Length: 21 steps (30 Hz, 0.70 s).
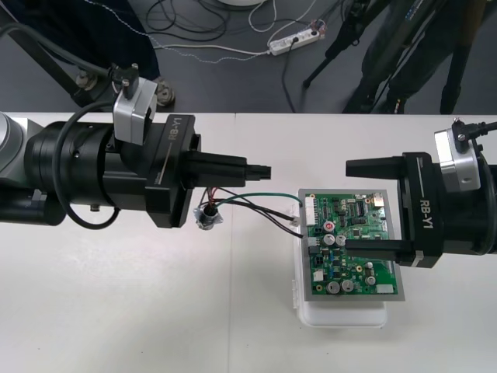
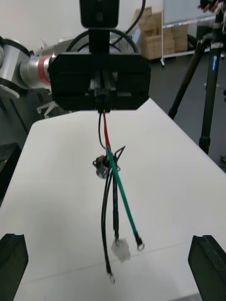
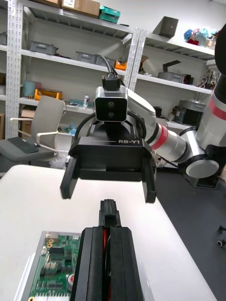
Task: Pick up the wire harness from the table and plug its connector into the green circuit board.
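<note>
— Where do the arms stand over the plain light table (image 1: 116, 311)?
— The left gripper (image 1: 260, 169) faces the right gripper (image 1: 349, 206), tips near each other. The right's fingers stand wide apart, one of them over the green circuit board on a white base (image 1: 342, 276).
— And the harness of thin red, black and green wires (image 2: 124, 197)?
— It is pinched in the left gripper's closed fingers and hangs beneath them. Its round metal socket (image 1: 208, 216) dangles just below that gripper. The small white connector (image 2: 121, 249) hangs lower, toward the right gripper.

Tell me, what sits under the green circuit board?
A white base pokes out past the near and left edges of the green circuit board. The board covers the rest, hiding anything else beneath.
</note>
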### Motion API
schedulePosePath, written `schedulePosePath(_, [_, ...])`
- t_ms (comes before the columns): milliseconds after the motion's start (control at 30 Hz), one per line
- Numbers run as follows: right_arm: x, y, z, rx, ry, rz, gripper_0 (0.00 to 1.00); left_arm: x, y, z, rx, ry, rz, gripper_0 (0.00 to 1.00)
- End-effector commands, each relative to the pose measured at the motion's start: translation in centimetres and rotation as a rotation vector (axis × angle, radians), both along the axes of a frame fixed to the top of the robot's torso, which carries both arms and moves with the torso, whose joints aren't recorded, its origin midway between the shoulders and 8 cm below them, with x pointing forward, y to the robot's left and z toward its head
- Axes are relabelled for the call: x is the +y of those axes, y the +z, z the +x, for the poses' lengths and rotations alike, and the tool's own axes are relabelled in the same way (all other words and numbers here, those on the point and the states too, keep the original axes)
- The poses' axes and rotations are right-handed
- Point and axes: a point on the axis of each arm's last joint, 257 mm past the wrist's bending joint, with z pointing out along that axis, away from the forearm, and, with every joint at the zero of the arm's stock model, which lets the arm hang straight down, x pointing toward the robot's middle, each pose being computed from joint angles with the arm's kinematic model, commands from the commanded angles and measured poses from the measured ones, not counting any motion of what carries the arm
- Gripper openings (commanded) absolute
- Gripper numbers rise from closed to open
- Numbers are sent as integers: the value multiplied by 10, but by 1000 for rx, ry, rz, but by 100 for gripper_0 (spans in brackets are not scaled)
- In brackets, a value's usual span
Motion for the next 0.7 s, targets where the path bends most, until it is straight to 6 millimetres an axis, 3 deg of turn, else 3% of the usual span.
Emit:
schedulePosePath(33, [-23,-4,0,-6,-38,-132,100,30,-6,-7,-86,-51,19,0])
schedulePosePath(200, [-39,-15,-1,9,-50,-213,100,42,-16,-4,-76,-60,18,0])
schedulePosePath(433, [-55,-27,13,-10,-108,-293,100,55,-34,-2,-93,-79,-2,0])
schedulePosePath(700, [-79,-51,23,-17,-157,-421,100,71,-67,-1,-30,-105,6,0])
